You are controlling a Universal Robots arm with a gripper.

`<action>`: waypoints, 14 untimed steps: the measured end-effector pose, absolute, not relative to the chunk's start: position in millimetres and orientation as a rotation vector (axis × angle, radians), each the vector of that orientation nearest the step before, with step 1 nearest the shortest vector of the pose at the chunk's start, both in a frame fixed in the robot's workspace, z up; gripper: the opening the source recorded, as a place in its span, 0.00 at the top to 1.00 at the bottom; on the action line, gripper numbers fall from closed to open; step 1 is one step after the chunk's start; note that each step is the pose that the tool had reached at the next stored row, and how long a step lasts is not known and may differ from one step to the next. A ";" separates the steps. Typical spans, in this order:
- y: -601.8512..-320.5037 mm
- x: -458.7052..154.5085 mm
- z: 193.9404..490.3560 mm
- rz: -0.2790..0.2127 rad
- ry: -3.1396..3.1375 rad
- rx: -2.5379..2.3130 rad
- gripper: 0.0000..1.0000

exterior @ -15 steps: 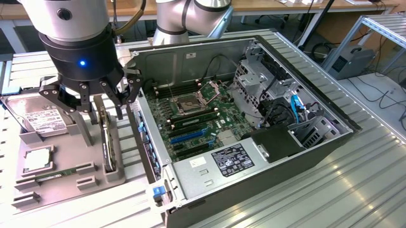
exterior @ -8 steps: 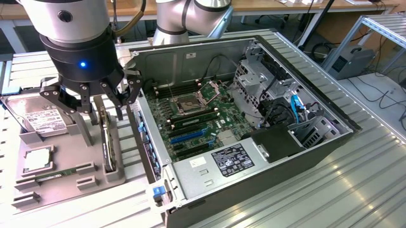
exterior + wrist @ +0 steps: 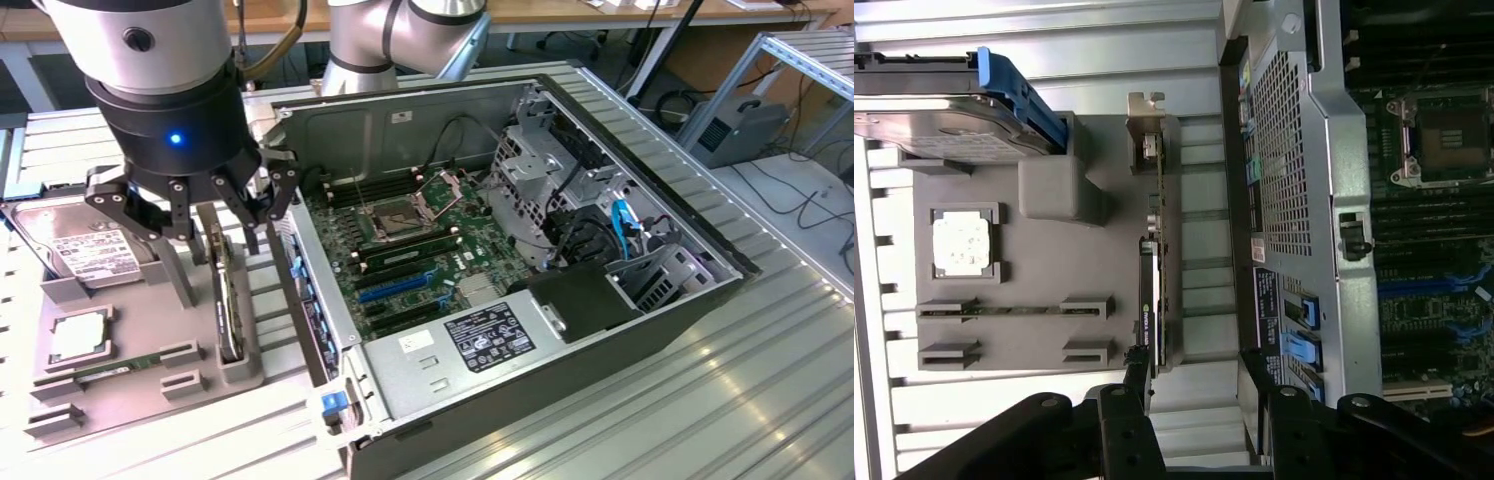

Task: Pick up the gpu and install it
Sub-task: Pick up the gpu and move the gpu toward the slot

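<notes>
The gpu [image 3: 227, 300] stands on its long edge in a slot of the grey holder tray [image 3: 147, 300], just beside the open computer case. In the wrist view the gpu [image 3: 1156, 270] is edge-on, with its silvery bracket [image 3: 1147, 125] at the far end. My gripper [image 3: 203, 232] hangs open just above the card's end and holds nothing. In the wrist view my gripper [image 3: 1199, 415] straddles the card's near end, with one black finger [image 3: 1129, 415] close beside it and the other finger [image 3: 1279, 420] toward the case.
A silver hard drive [image 3: 80, 250] with a blue rail [image 3: 1019, 95], a square processor [image 3: 962, 243] and a narrow memory stick [image 3: 1014, 308] share the tray. The open case [image 3: 667, 300] shows its motherboard [image 3: 400, 250], with blue expansion slots [image 3: 394, 285]. The case's perforated wall [image 3: 1294, 180] stands close beside the card.
</notes>
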State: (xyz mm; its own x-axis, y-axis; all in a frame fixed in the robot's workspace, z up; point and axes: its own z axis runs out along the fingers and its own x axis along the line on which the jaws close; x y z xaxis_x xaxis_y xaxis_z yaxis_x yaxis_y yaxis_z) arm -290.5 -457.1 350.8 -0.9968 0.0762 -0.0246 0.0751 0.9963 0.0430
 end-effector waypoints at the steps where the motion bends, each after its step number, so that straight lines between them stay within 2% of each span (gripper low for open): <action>1: -457.1 -290.5 350.4 0.066 3.112 0.118 0.52; 14: -457.1 -290.5 347.0 0.066 3.112 0.118 0.52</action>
